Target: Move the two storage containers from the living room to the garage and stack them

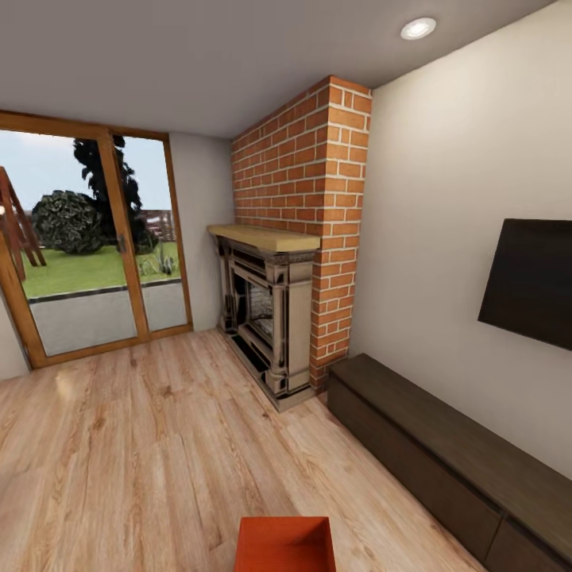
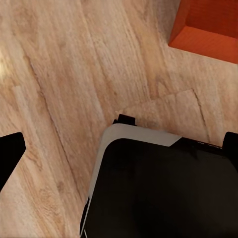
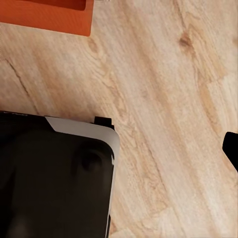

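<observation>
One orange-red storage container [image 1: 284, 544] sits on the light wood plank floor just in front of me, its open top showing at the bottom of the head view. Its corner also appears in the left wrist view as the container [image 2: 208, 27] and in the right wrist view as the container [image 3: 47, 15]. The second container is out of view, as are the garage and its concrete floor. My left gripper [image 2: 119, 148] hangs open over my base, fingers [image 2: 10, 153] wide apart and empty. My right gripper [image 3: 119, 148] is likewise open, one fingertip [image 3: 231, 147] showing.
This is the living room. A brick fireplace [image 1: 274, 318] stands ahead, a wall TV [image 1: 531, 282] and a long dark low cabinet [image 1: 445, 457] to the right, a glass patio door [image 1: 87, 246] to the left. My black base [image 2: 158, 188] stands on the plank floor [image 1: 143, 453].
</observation>
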Robot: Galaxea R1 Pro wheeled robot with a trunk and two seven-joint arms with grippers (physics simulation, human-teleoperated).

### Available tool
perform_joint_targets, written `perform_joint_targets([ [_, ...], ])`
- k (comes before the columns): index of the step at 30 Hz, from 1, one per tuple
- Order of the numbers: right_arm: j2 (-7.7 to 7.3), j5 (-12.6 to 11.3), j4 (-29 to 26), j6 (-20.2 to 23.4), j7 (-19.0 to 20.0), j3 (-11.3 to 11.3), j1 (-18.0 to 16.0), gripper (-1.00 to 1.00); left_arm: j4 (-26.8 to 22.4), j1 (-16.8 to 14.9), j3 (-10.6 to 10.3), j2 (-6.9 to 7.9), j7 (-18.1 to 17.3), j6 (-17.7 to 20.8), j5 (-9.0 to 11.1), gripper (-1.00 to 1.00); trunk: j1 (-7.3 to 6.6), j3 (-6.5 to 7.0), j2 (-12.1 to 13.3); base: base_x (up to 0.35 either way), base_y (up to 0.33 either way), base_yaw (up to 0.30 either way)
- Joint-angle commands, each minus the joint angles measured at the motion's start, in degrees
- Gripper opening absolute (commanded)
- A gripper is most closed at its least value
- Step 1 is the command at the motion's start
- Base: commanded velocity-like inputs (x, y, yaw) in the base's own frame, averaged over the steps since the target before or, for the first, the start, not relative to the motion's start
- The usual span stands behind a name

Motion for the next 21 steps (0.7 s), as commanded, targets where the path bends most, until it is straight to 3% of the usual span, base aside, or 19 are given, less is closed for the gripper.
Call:
perform_joint_targets([
  [1, -0.01, 0.5, 0.2, -0.4, -0.1, -0.1, -0.1, 1.00, 0.0, 0.0, -0.5, 0.00, 0.1, -0.1, 0.5, 1.00, 0.02, -0.03, 0.0, 0.000, 0.000, 0.000],
  [21, -0.10, 0.6, 0.2, -0.5, -0.1, -0.1, -0.1, 1.00, 0.0, 0.0, -0.5, -0.11, 0.2, -0.1, 0.4, 1.00, 0.02, -1.59, 0.0, 0.000, 0.000, 0.000],
])
